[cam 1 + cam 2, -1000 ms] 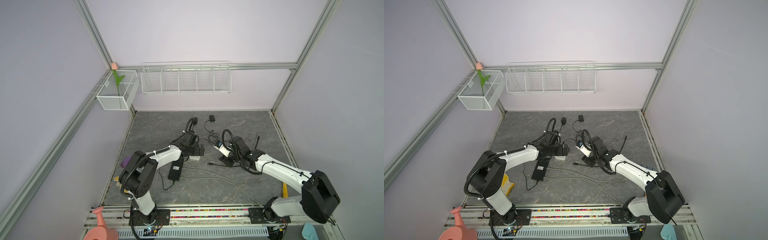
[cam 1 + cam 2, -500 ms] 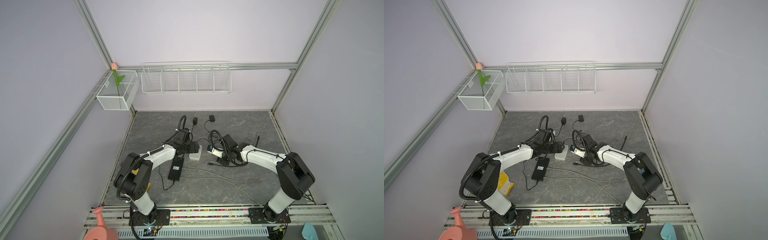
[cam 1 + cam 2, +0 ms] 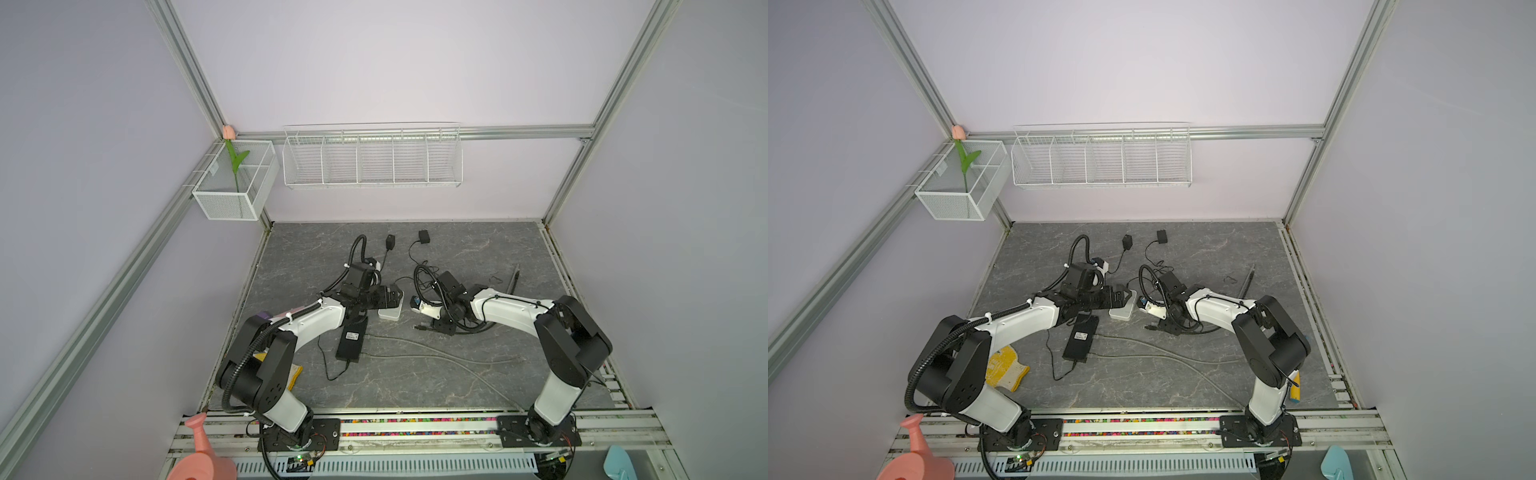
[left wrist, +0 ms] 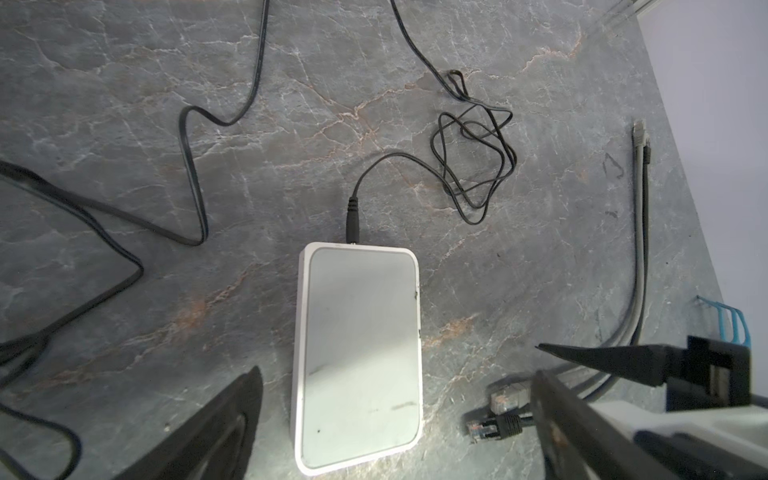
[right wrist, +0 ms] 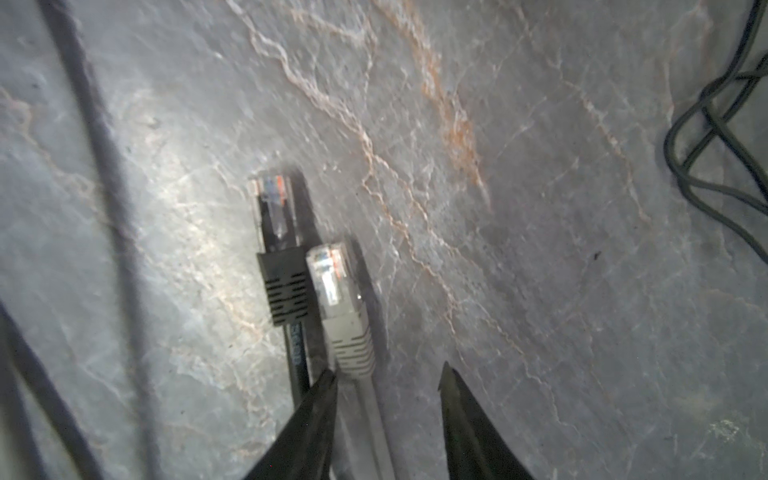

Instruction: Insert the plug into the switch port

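The left gripper [image 4: 397,372] hangs over the switch [image 4: 357,353], its fingers spread wide on either side and not closed on it. The switch is a flat white box with rounded corners and a glossy grey top. It lies on the slate-patterned mat [image 4: 124,104], with a thin black power lead [image 4: 353,216] plugged into one short end. To its right lie the grey Ethernet plug [image 5: 336,291] and a black Ethernet plug [image 5: 278,232], side by side, both with clear tips and ribbed boots. The right gripper [image 5: 386,370] straddles the grey cable behind the boot, fingers half-parted and not clamped.
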Motion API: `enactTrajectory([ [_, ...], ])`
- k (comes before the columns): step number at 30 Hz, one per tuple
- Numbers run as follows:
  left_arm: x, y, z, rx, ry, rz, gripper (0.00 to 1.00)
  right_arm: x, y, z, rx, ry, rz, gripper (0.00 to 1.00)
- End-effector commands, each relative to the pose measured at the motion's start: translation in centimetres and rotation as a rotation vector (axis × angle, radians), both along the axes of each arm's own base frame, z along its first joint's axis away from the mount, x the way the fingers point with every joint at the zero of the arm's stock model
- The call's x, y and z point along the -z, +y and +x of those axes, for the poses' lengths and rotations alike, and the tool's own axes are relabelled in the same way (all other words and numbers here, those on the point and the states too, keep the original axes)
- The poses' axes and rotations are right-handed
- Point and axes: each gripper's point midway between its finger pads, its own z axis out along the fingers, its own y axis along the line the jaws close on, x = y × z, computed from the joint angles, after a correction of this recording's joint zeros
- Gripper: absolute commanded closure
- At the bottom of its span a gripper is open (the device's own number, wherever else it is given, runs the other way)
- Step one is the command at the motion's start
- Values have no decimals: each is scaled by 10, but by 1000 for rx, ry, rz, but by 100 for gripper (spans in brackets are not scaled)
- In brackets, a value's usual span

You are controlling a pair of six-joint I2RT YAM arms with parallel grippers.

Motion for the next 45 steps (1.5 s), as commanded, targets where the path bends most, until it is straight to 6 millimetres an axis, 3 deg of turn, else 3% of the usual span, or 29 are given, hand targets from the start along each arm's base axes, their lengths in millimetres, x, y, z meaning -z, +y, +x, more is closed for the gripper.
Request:
enactTrajectory([
  [1, -15, -3, -1, 15, -45, -48, 1, 7, 6, -6, -38, 35, -11, 56],
  [8, -27, 1, 2, -5, -45, -195, 1, 27, 3, -9, -7, 141, -59, 59],
  [12, -25, 9, 5, 3, 5, -359, 0, 31, 1, -16, 19, 256, -64, 67],
  [16, -17, 4, -1, 50, 42, -414, 0, 30, 4, -20, 23, 293, -44, 75],
  [19, -17, 6, -2, 44, 32, -403, 1, 27, 5, -18, 27, 288, -32, 80],
  [22, -31, 7, -8, 44, -37, -355, 3, 20, 6, -14, 31, 267, -19, 83],
  [26, -38, 23, -12, -19, -115, -142, 1, 8, 11, -6, 32, 217, 12, 89],
  [33, -11, 34, -2, -60, -36, 0, 1, -10, 24, 5, 34, 162, 59, 93],
  [40, 22, 19, 4, -31, 70, -11, 34, -17, 36, 5, 34, 127, 129, 93],
  [45, 31, 19, 4, -38, 90, -6, 40, -21, 44, 7, 34, 120, 169, 94],
])
